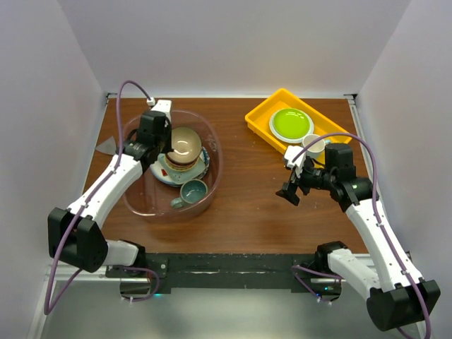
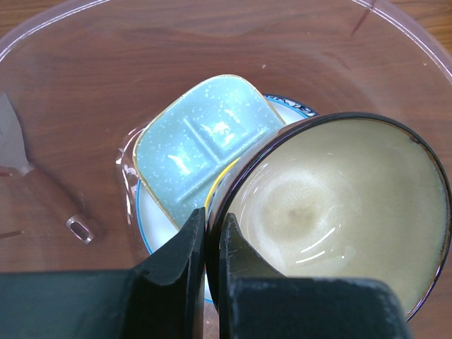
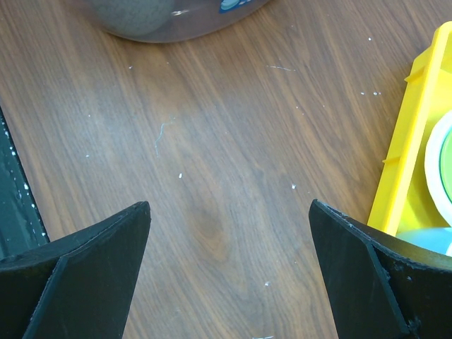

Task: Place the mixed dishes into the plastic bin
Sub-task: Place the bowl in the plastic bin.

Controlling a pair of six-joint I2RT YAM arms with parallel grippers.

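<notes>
A wooden table (image 1: 254, 205) is seen from above, with a large clear plastic bin (image 1: 138, 205) on its left half. Inside the bin, a teal mug (image 1: 192, 191) stands near the front wall. Behind it, a blue-rimmed plate (image 2: 152, 226) is topped by a pale mint squarish dish (image 2: 201, 145).

The left gripper (image 2: 210, 254) is pinched nearly closed on the near rim of a dark-rimmed bowl (image 2: 332, 212) with a cream inside, one finger outside the wall and one inside. The bowl is held tilted over the stack, partly covering the mint dish. Whether its base touches cannot be told. The right gripper (image 3: 229, 212) is spread wide with nothing in it, over bare wood near a yellow tray (image 1: 261, 116).

The step in hand is judged to be setting the bowl down in the bin. The bowl is best lowered slowly and levelled until its foot is borne by the yellow-rimmed bowl beneath it, and only then released. The fingers should be drawn straight up so the rim is not dragged, and the mug and bin wall should not be struck.
</notes>
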